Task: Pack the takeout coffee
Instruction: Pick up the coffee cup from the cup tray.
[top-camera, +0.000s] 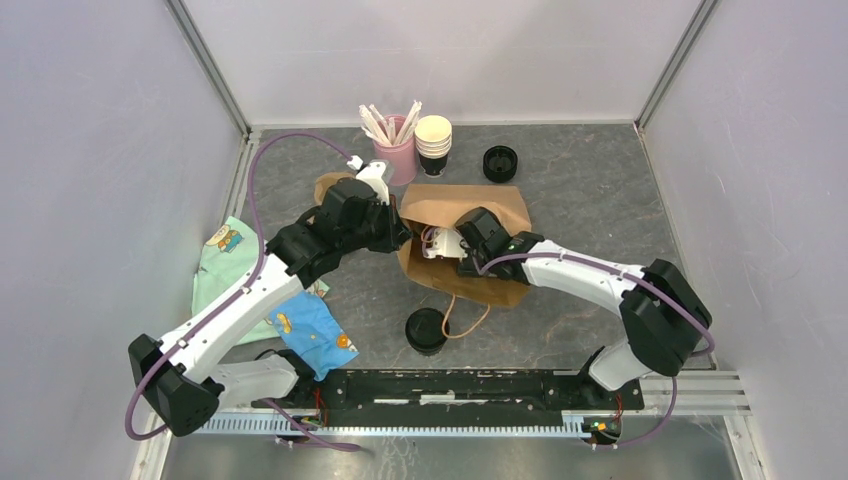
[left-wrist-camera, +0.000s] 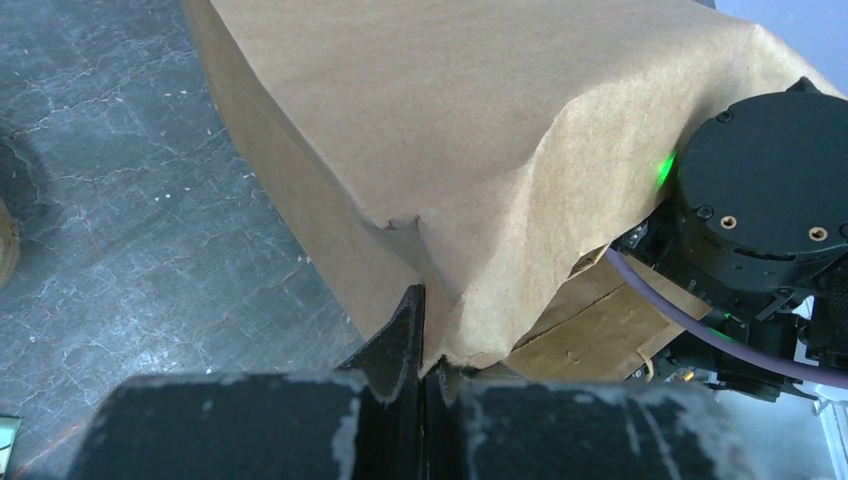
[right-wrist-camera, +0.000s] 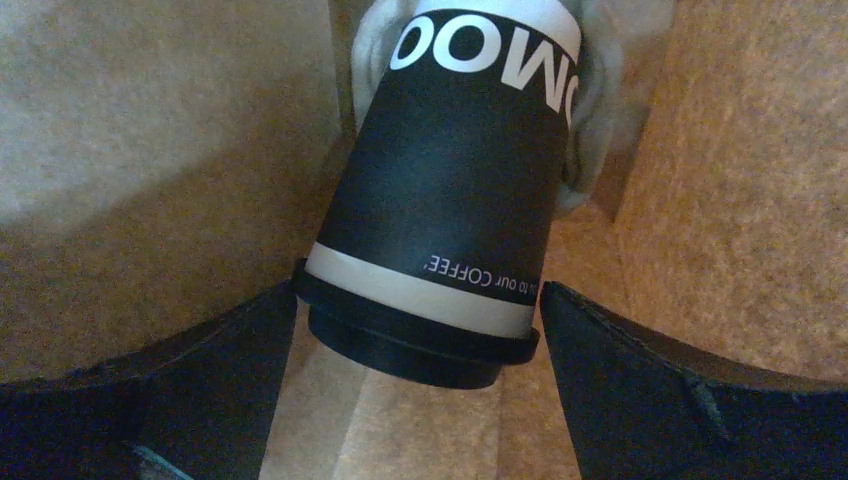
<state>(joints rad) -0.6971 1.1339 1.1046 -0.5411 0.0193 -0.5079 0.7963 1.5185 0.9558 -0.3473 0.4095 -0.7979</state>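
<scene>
A brown paper bag (top-camera: 490, 205) stands upright mid-table, mouth upward. My left gripper (top-camera: 403, 232) is shut on the bag's upper edge (left-wrist-camera: 450, 120), its fingertips (left-wrist-camera: 415, 310) pinching the paper. My right gripper (top-camera: 440, 245) reaches into the bag's mouth. In the right wrist view a black lidded takeout coffee (right-wrist-camera: 450, 200) lies tilted on the bag's inner floor (right-wrist-camera: 150, 130), lid toward the camera. It sits between my open right gripper (right-wrist-camera: 420, 310), and the left finger touches the lid rim. A second black lidded cup (top-camera: 426, 331) stands on the table in front of the bag.
A stack of lidless cream-rimmed cups (top-camera: 433, 145), a stack of black lids (top-camera: 500, 163) and a pink cup of stirrers (top-camera: 395, 150) stand at the back. A green cloth (top-camera: 225, 250) and a blue cloth (top-camera: 310, 335) lie at left. The bag's handle cord (top-camera: 462, 315) trails forward.
</scene>
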